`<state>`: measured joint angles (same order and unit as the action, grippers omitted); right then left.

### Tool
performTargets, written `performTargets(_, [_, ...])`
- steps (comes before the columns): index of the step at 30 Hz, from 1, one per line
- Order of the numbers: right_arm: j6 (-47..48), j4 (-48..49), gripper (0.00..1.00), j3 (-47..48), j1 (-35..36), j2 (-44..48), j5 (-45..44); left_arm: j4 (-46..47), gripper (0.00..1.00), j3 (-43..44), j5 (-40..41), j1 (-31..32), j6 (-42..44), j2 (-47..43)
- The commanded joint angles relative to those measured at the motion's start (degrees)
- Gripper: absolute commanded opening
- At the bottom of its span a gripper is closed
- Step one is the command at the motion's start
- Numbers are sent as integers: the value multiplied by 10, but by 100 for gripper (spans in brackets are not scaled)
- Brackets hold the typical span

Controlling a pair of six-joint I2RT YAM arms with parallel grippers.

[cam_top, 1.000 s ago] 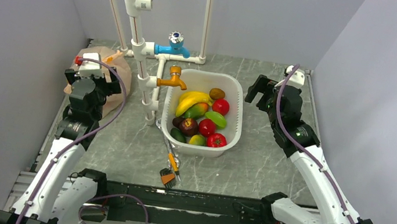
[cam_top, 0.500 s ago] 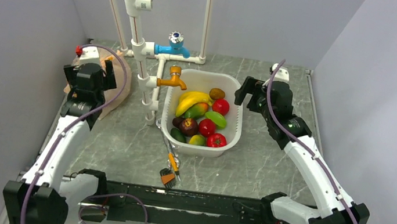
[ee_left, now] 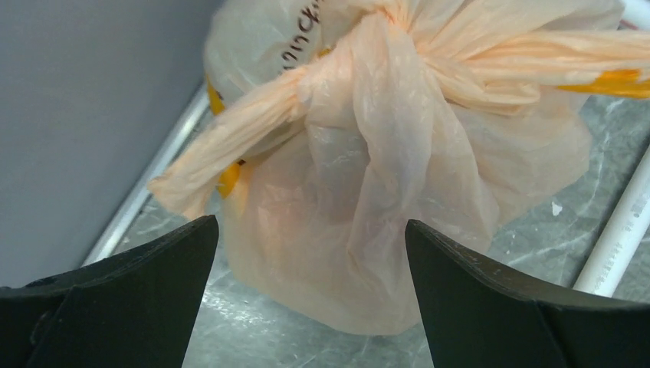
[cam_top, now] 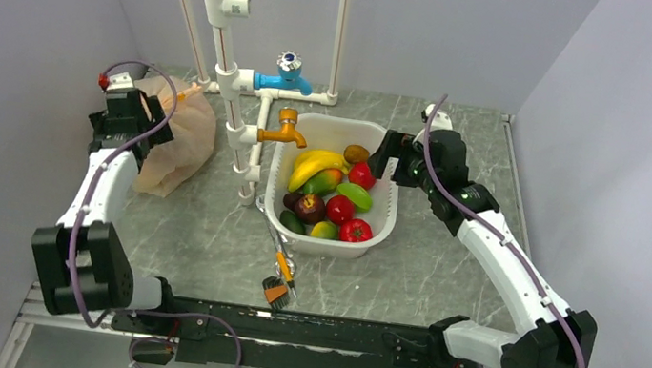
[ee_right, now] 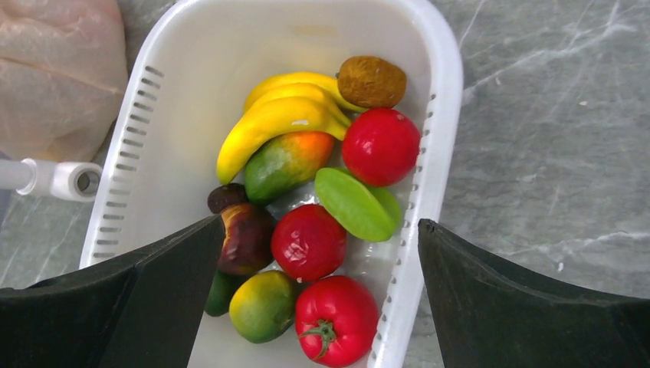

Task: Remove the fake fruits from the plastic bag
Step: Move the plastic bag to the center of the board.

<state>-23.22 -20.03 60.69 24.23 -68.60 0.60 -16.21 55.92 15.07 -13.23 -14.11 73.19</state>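
Observation:
The plastic bag (cam_top: 180,130) lies at the back left, beige-tan with orange patches, its top knotted shut; it fills the left wrist view (ee_left: 383,176). The grapes, melon and large red fruit are hidden; only a faint reddish bulge shows through the film. My left gripper (cam_top: 131,118) is open and empty, at the bag's left side, its jaws (ee_left: 310,230) wide apart and short of the bag. My right gripper (cam_top: 384,165) is open and empty, hovering over the far right rim of the white basin (cam_top: 374,239), its jaws (ee_right: 318,230) spread above the fruit there.
The basin (ee_right: 444,115) holds a yellow banana (ee_right: 276,115), red tomatoes (ee_right: 337,318), green mangoes (ee_right: 264,307) and other fruit. White pipes with a blue tap (cam_top: 288,73) and an orange tap (cam_top: 284,128) stand between bag and basin. A brush (cam_top: 279,283) lies in front.
My left arm has swung left and down, uncovering the bag, and the gripper now faces it from the left. My right gripper has moved left to the basin's rim.

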Motion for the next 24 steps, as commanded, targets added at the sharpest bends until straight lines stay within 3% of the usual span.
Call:
performTargets(1, [-7,21,100,1,10,-4,34,-22,99,47,-80,-11,-26,51])
performTargets(8, [1,5,100,5,15,-1,29,-50,89,71,-113,-14,-24,96])
performTargets(17, [3,-6,100,33,21,-19,43,-86,52,96,-126,-17,-16,133])
performTargets(24, [-1,-16,100,38,41,-25,20,-84,33,83,-115,-17,-24,100])
